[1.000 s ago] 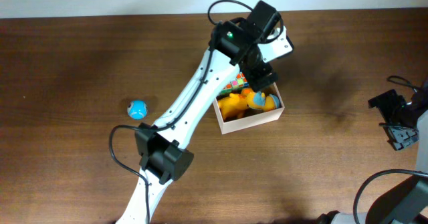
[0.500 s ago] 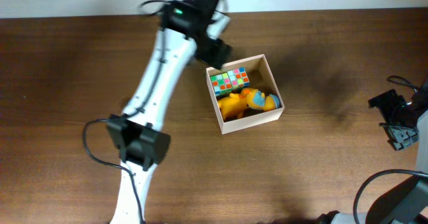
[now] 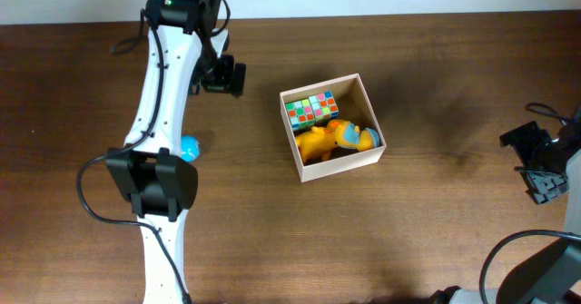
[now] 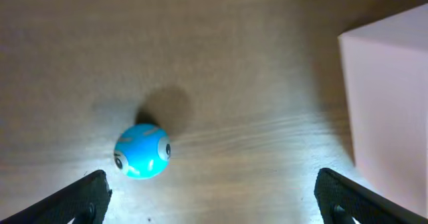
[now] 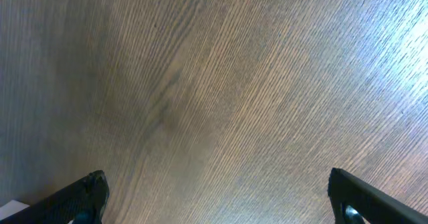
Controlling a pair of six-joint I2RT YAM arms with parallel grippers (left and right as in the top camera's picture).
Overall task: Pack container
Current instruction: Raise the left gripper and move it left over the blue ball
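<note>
Left jaws are being held wide open on nothing; in the wrist view the blue ball (image 4: 142, 150) is being framed at 8 o'clock, container (image 4: 384, 97) at 3.

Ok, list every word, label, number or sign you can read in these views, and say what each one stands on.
None: no readable text shows in any view.
The container has blank cream walls, with no label or print.
The blue ball carries only two printed eyes, no letters.
The colour-tiled cube shows plain coloured tiles.
The yellow toy shows no lettering at this size.
</note>
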